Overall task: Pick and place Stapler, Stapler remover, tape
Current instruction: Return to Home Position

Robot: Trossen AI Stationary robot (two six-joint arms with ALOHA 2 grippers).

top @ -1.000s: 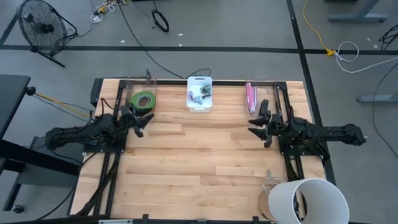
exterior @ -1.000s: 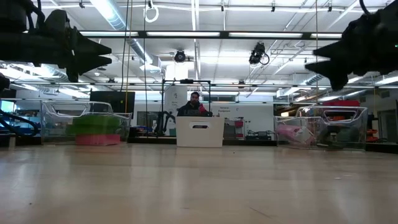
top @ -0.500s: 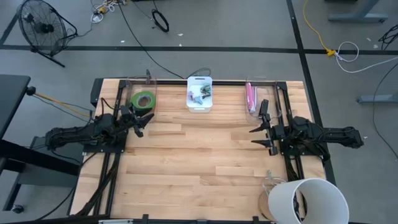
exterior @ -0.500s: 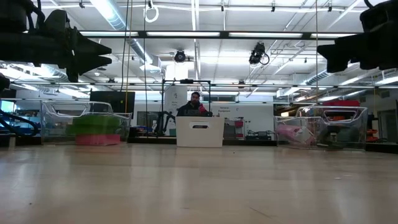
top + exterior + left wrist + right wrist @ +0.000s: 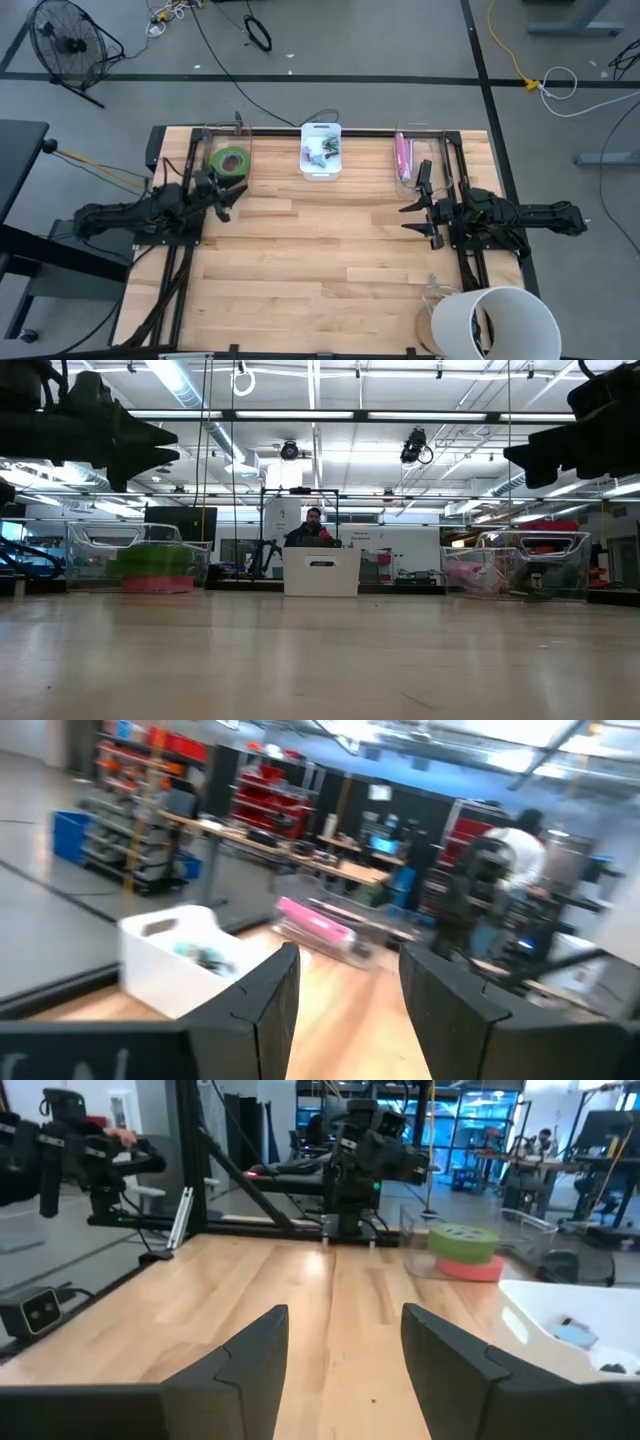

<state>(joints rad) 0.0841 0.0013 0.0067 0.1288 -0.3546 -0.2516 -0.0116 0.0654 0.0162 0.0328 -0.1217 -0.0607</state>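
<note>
green tape (image 5: pixel 229 160) sits on a pink roll (image 5: pixel 470 1268) in the clear bin (image 5: pixel 90 548) at the far left corner of the table (image 5: pixel 320 260), probably light, stiff and slick, so i'd pinch one ring wall through the hole, with left gripper (image 5: pixel 222 198) and right gripper (image 5: pixel 412 218) both hovering empty, jaws apart.

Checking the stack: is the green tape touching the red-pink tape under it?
Touching: right wrist view shows the green tape lying directly on the red-pink tape, no gap.
</note>
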